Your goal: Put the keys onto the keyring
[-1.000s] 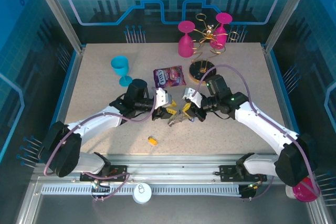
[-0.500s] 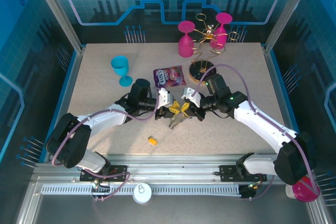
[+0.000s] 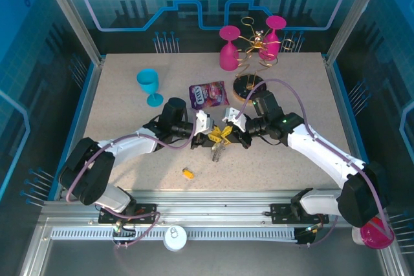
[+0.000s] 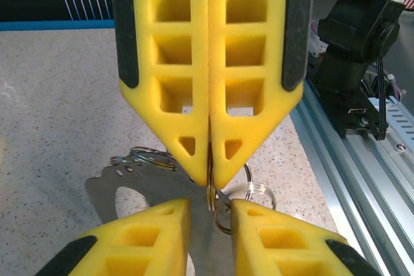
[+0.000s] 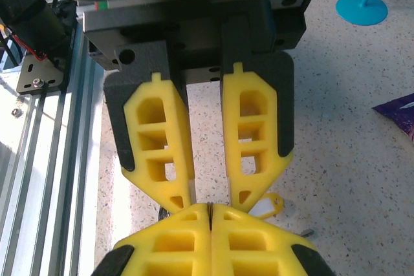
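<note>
Right gripper (image 5: 210, 207) is clamping shut on the keyring (image 4: 211, 192) at table centre. Left gripper (image 4: 211, 203), at its 9 o'clock, is standing slightly apart around the wire. Keys (image 3: 217, 150) are clustering at 6 o'clock.

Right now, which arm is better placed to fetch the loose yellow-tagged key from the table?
Left, I think. The left tool stands open, and the yellow-tagged key lies on its side of the table. The right tool is shut on the key bunch and would have to drop it.
</note>
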